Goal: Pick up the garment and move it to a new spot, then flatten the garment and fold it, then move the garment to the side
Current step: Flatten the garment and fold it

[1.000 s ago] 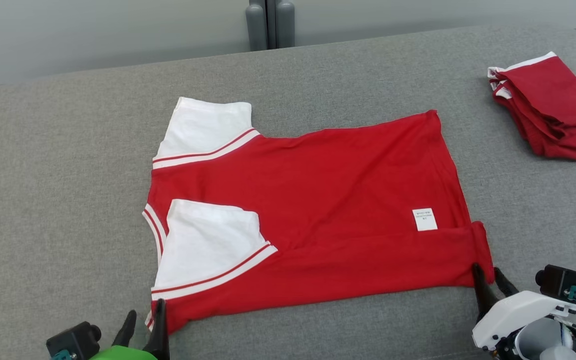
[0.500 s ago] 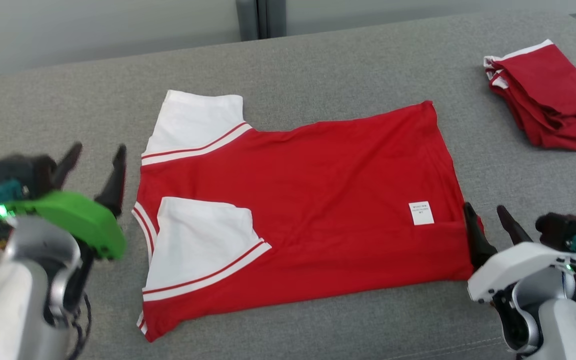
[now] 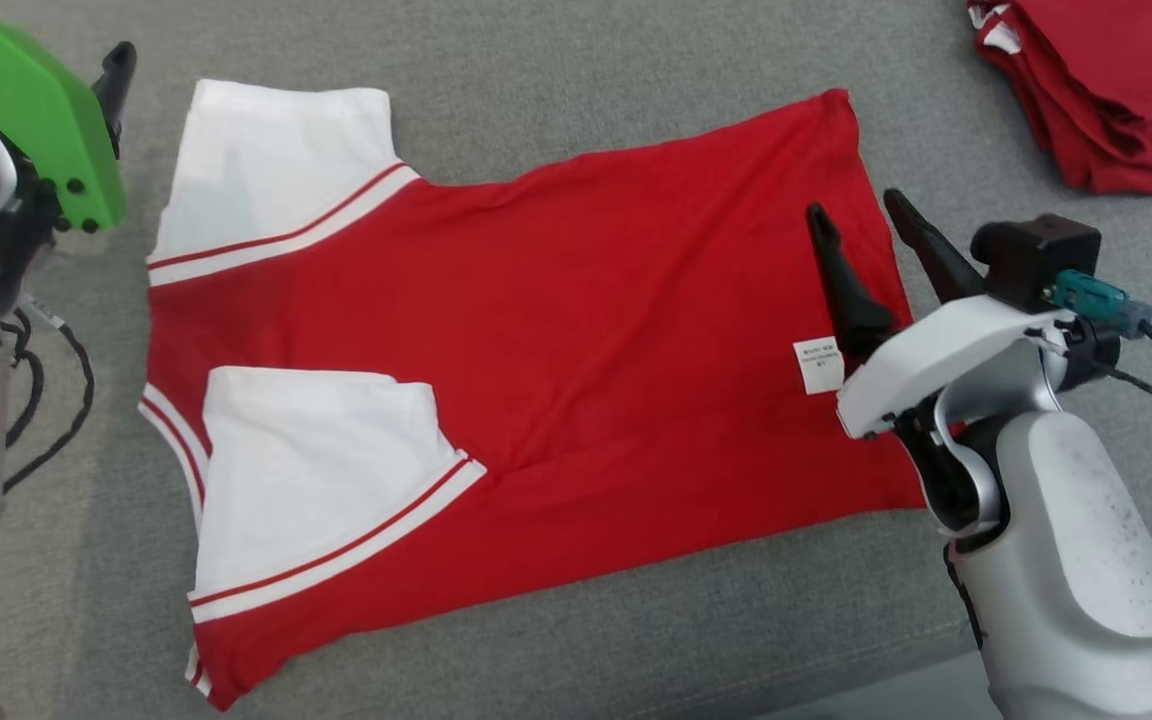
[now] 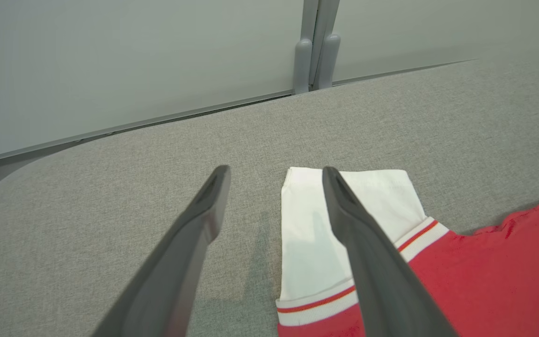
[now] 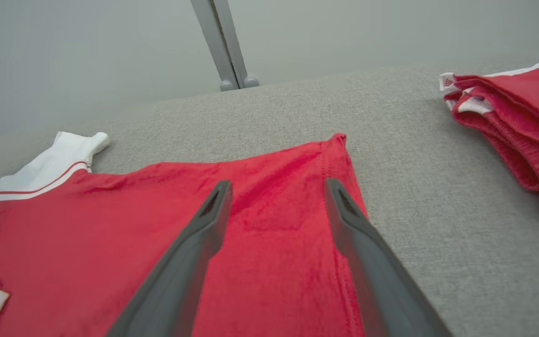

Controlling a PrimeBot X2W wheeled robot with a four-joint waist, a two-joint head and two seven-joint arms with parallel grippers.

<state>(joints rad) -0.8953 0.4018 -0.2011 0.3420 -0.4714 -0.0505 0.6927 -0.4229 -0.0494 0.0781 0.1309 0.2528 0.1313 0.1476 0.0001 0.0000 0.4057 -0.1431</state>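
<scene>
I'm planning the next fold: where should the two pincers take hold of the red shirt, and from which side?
Likely the red shirt's far edge: left pincer on the far white sleeve's outer end, coming from the robot's left; right pincer on the far hem corner, coming from the right. Both lie flat and free at the outline, near each open pincer.

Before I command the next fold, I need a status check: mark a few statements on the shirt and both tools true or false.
The red shirt with white sleeves lies spread on the grey fabric surface. True.
The right tool is shut on the shirt. False: it is open, holding nothing.
The near white sleeve is folded onto the red body. True.
The left tool grips the far white sleeve. False: it is open, holding nothing.
</scene>
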